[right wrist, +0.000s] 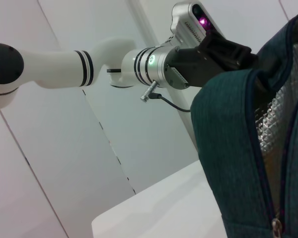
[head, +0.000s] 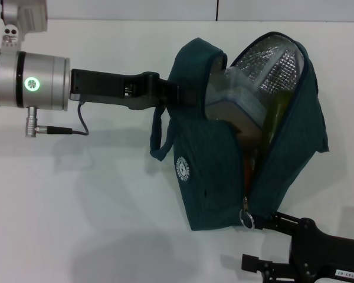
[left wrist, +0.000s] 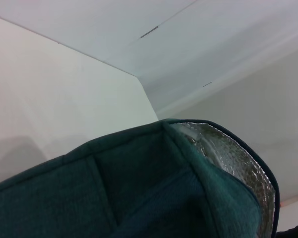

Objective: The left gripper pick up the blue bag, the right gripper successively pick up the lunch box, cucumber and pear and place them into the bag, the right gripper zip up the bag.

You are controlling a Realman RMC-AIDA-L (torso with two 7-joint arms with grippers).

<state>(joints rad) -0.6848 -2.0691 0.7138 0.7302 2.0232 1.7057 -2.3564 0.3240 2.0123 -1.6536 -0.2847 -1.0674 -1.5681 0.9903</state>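
1. white tabletop spreads under both arms.
2. left gripper is clamped on the blue bag at its upper rim, holding it up with the mouth open.
3. right gripper sits just beside the ring zipper pull; its fingers stand open.
4. lunch box sits inside against the foil lining, and the cucumber stands beside it.
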